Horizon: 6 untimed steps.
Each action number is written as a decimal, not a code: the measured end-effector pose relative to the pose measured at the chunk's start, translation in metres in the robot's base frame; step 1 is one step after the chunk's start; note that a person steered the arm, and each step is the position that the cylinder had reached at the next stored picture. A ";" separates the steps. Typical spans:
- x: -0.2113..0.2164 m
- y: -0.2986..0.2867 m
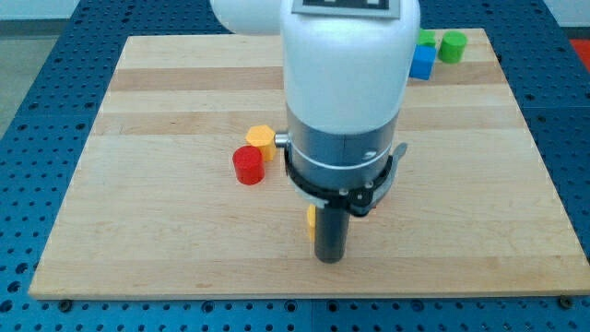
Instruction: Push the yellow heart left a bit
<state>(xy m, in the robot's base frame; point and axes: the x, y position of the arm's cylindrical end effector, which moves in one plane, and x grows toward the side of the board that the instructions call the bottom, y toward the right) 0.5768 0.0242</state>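
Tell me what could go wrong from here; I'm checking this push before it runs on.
1. The yellow heart is mostly hidden behind the rod; only a sliver shows at its left side. My tip sits just right of that sliver, but contact cannot be confirmed, so a push could glance off.
2. The red cylinder and another yellow block lie up and left. An overlong or upward-slanting push might reach them.

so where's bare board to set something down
The view's left strip, left of the red cylinder and yellow block, is bare, as is the right side below the blue block and green blocks. Crowded: centre, around my tip and a yellow piece.
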 end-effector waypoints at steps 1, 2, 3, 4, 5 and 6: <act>-0.012 0.006; -0.013 0.013; -0.024 0.040; -0.026 0.044; -0.026 0.043; -0.026 0.025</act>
